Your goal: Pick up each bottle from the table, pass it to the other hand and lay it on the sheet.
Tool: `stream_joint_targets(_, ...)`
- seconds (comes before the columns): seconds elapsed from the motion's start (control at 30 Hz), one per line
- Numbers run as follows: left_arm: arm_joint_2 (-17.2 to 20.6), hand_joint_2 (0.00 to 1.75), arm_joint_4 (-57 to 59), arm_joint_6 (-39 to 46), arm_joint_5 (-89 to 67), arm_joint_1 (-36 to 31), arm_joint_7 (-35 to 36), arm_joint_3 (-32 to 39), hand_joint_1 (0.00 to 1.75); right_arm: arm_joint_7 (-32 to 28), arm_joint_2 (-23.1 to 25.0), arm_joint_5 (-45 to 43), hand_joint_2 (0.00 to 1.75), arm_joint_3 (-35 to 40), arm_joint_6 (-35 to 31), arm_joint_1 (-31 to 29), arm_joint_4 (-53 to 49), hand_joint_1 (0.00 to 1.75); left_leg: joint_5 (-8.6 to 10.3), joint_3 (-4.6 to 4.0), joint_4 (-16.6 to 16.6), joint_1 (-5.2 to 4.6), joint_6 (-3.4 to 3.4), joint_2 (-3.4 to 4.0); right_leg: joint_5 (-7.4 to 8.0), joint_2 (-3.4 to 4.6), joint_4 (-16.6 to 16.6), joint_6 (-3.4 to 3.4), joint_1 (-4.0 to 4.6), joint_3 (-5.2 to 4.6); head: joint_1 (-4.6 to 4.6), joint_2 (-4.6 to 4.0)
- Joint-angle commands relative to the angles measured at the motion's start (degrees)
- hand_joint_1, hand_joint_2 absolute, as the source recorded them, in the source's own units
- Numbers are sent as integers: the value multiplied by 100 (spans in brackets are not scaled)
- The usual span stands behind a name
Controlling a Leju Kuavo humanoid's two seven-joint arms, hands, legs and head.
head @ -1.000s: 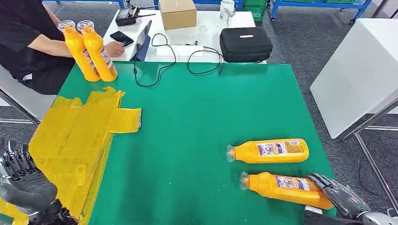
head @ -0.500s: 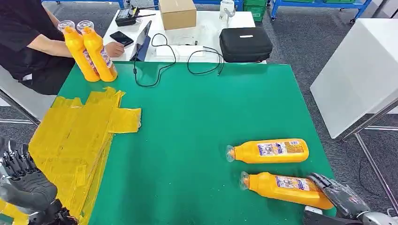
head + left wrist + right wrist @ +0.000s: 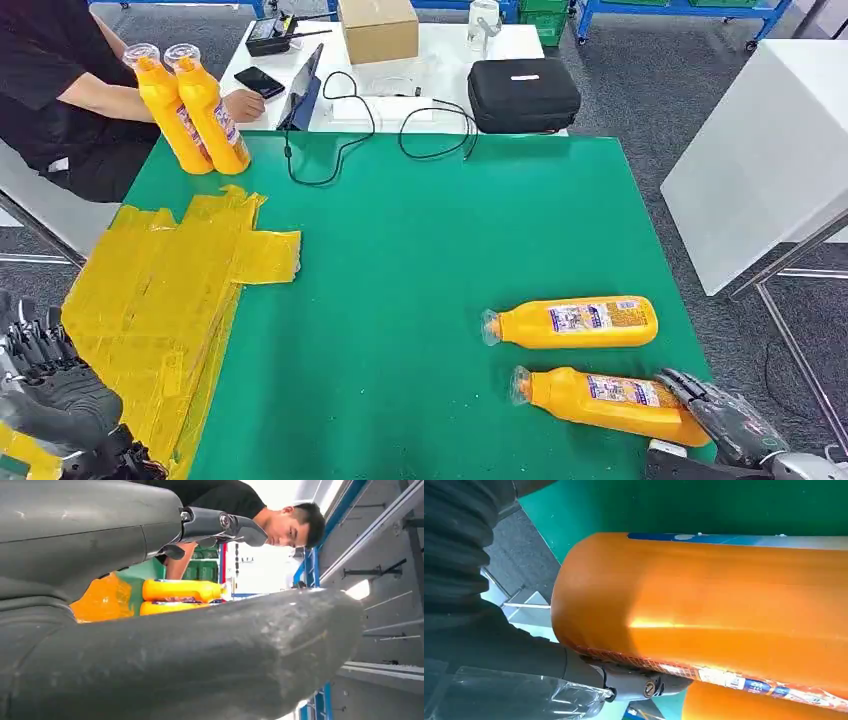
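Note:
Two orange bottles lie on their sides at the right of the green table (image 3: 420,260): a farther one (image 3: 575,322) and a nearer one (image 3: 600,400). My right hand (image 3: 725,415) sits at the nearer bottle's base end with its fingers stretched against it; the bottle rests on the table. In the right wrist view that bottle (image 3: 724,605) lies close between thumb and a finger (image 3: 634,682). Two more bottles (image 3: 170,105) (image 3: 213,110) stand upright at the far left corner. The yellow sheet (image 3: 160,290) covers the table's left side. My left hand (image 3: 50,385) hovers at the near left, holding nothing.
A person in black (image 3: 50,70) sits at the far left, one hand near the standing bottles. Behind the green table a white table carries a black case (image 3: 523,93), a cardboard box (image 3: 378,28) and cables (image 3: 350,130). Another white table (image 3: 760,150) stands to the right.

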Motion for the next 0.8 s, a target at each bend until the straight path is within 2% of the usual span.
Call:
stream_joint_targets(0.03, 131, 0, 295, 4, 11, -123, 22, -8, 0, 10, 140, -1, 175, 137, 43, 14, 252, 0, 1, 12, -8, 3, -12, 0, 0, -7, -11, -3, 3, 16, 0, 0)
stream_joint_targets(0.27, 131, 0, 295, 4, 11, -123, 22, -8, 0, 10, 140, -1, 175, 137, 43, 14, 252, 0, 2, 9, -7, 2, -8, 0, 1, -5, -9, -2, 2, 12, 0, 0)
stream_joint_targets(0.3, 147, 0, 313, -14, 92, -118, 22, 11, 0, 309, 115, -316, 175, 196, 433, 92, 215, 175, 1, 12, -8, 4, -13, 0, 0, -8, -12, -3, 4, 17, 0, 0)
stream_joint_targets(0.37, 193, 0, 333, -54, 148, -135, 22, 74, 0, 565, -88, -622, 175, 591, 44, 252, 243, 175, 1, 11, -7, 2, -9, -4, -1, -9, -9, -2, 2, 14, 0, 0)
stream_joint_targets(0.7, 195, 0, 339, -61, 155, -137, 22, 78, 0, 572, -98, -631, 175, 604, 32, 245, 248, 175, 1, 22, -8, 5, -15, -5, -1, -13, -13, -4, 5, 5, 0, 0)
stream_joint_targets(0.8, 173, 0, 343, -100, 134, -155, 22, 122, 0, 734, -264, -935, 175, 968, -255, 99, 352, 175, -4, 20, -7, 5, -8, -1, -2, -6, -12, -3, 4, -30, 2, 0)
